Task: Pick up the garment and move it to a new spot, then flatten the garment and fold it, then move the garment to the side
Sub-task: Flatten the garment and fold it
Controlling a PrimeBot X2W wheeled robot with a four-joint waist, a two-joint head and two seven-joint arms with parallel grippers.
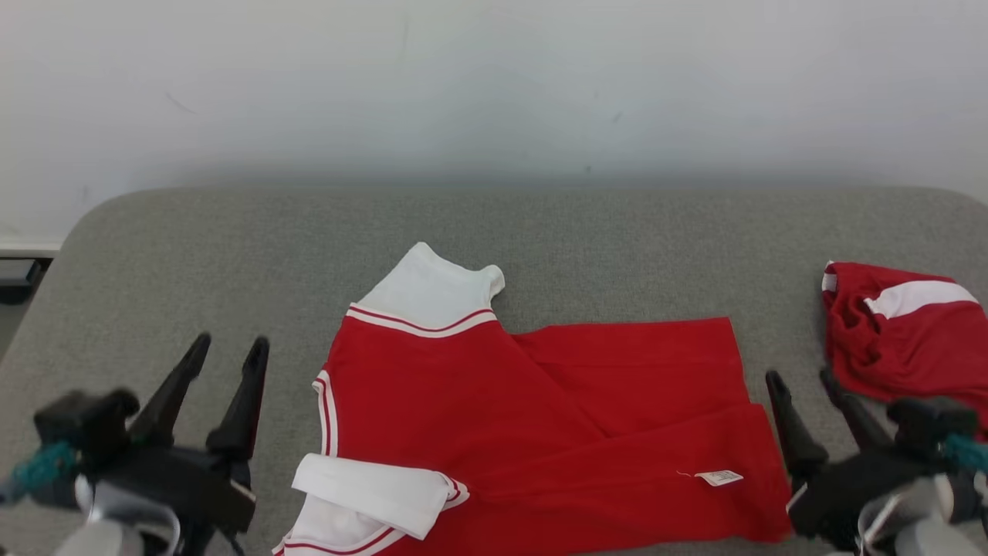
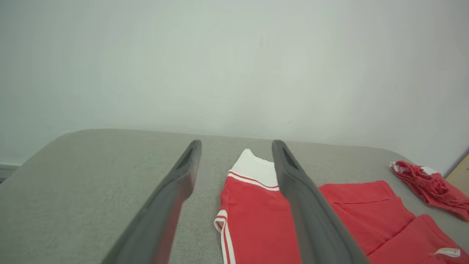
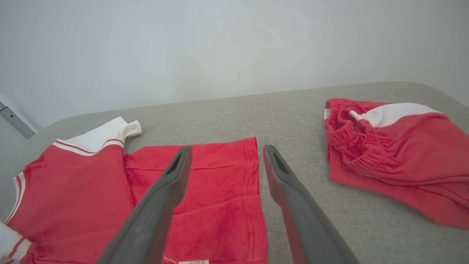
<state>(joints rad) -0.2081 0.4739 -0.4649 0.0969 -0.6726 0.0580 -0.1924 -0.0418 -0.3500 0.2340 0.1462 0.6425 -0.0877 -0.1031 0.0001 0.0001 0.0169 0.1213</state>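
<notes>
The garment (image 1: 494, 409) is a red shirt with white, red-striped sleeves, lying mostly flat near the front middle of the grey table (image 1: 193, 247). One white sleeve points to the back and the other is folded in at the front left; a small white tag (image 1: 719, 478) sits near its right hem. My left gripper (image 1: 231, 344) hovers open just left of the shirt, holding nothing. My right gripper (image 1: 800, 377) stands open just beyond the shirt's right hem, also holding nothing. The left wrist view has the garment (image 2: 253, 212) behind the open left gripper (image 2: 236, 143). In the right wrist view the hem of the garment (image 3: 220, 205) lies between and under the right gripper (image 3: 227, 148).
A second red piece of clothing with a white stripe (image 1: 911, 347) lies crumpled at the table's right edge, close behind my right gripper; it is also in the right wrist view (image 3: 399, 154). A pale wall rises behind the table. Bare grey surface stretches along the back and left.
</notes>
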